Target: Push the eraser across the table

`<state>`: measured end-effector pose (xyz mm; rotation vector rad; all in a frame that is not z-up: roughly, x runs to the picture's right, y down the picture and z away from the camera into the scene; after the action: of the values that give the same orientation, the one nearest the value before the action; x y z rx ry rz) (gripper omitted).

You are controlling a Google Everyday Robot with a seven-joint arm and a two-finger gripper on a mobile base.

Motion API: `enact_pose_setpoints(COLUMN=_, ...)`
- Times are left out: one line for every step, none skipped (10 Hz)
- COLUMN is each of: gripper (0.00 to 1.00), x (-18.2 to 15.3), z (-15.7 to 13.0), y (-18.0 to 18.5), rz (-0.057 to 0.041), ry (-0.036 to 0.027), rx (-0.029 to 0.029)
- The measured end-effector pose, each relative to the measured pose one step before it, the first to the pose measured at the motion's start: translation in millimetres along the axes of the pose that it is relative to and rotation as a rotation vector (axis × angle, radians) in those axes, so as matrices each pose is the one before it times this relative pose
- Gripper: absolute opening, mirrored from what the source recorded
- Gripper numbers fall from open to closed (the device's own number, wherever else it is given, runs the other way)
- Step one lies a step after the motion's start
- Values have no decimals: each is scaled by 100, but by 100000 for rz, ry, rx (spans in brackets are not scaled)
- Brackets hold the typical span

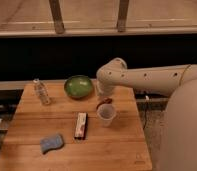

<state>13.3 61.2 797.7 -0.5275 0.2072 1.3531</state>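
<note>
The eraser [81, 125] lies on the light wooden table [37, 127] near its middle, a slim block with a black base and a white top with red marks, long side running front to back. The white arm reaches in from the right. My gripper [104, 94] hangs over the back right part of the table, behind the cup and to the right of the green bowl, well apart from the eraser.
A green bowl [78, 86] sits at the back middle. A small clear bottle [41, 92] stands at the back left. A clear plastic cup [106, 114] stands right of the eraser, a small red object [103, 103] just behind it. A blue sponge [51, 143] lies front left.
</note>
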Motion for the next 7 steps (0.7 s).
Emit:
enact_pose_setpoints(gripper=0, x=547, z=818, y=381, rz=-375, ry=2258, rx=-387)
enact_pose_setpoints(gripper=0, x=403, z=583, y=588, rz=-420, ry=1635, rx=-789)
enact_pose_setpoints(gripper=0, x=258, z=387, y=655, rz=-879, ry=1487, rx=-657)
enact_pose_setpoints(gripper=0, x=107, z=168, y=819, rz=-914, ry=1133, rx=-1232)
enact_pose_setpoints(gripper=0, x=-40, z=-58, y=-36, rz=71, ry=-130, rx=22)
enact_pose_setpoints(gripper=0, x=49, z=-15, y=-251, rz=345, ry=7, rx=196)
enact_pose_setpoints(gripper=0, x=3, z=-11, y=-42, rz=71, ry=-24, rx=16)
